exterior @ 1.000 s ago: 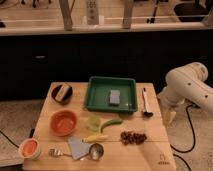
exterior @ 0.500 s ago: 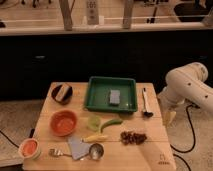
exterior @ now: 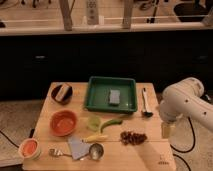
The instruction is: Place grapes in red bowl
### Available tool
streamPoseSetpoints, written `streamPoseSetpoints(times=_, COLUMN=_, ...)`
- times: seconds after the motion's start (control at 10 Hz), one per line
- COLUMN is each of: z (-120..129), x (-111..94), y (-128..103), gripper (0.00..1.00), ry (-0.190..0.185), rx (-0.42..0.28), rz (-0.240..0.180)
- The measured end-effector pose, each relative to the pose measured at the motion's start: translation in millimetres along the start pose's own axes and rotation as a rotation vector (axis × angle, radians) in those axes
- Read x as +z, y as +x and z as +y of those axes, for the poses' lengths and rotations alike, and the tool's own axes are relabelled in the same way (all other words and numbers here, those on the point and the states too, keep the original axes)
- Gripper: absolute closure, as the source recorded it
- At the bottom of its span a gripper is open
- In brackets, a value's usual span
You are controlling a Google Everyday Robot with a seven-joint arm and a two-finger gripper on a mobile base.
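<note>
The grapes (exterior: 133, 137), a small dark reddish-purple bunch, lie on the wooden table (exterior: 150, 156) near its front right. The red bowl (exterior: 64, 122), wide, shallow and orange-red, sits at the left of the table. My gripper (exterior: 166, 130) hangs at the end of the white arm at the table's right edge, to the right of the grapes and apart from them. It holds nothing that I can see.
A green tray (exterior: 95, 95) with a grey sponge (exterior: 115, 96) stands at the back centre. A dark bowl (exterior: 62, 93) is back left, a small orange cup (exterior: 29, 148) front left. A green pepper (exterior: 113, 121), yellow fruit (exterior: 95, 137), metal cup (exterior: 95, 150) and black ladle (exterior: 145, 103) lie around.
</note>
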Motion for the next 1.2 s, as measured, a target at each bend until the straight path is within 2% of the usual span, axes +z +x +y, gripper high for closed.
streamPoseSetpoints(times=0.7, z=24.4, x=24.3, y=-14.0, gripper=0.2, ry=-0.017, rx=-0.071, rz=-0.017)
streamPoseSetpoints(times=1.2, z=36.4, x=38.7, y=-15.9, gripper=0.2, ry=-0.022, rx=-0.094, rz=-0.03)
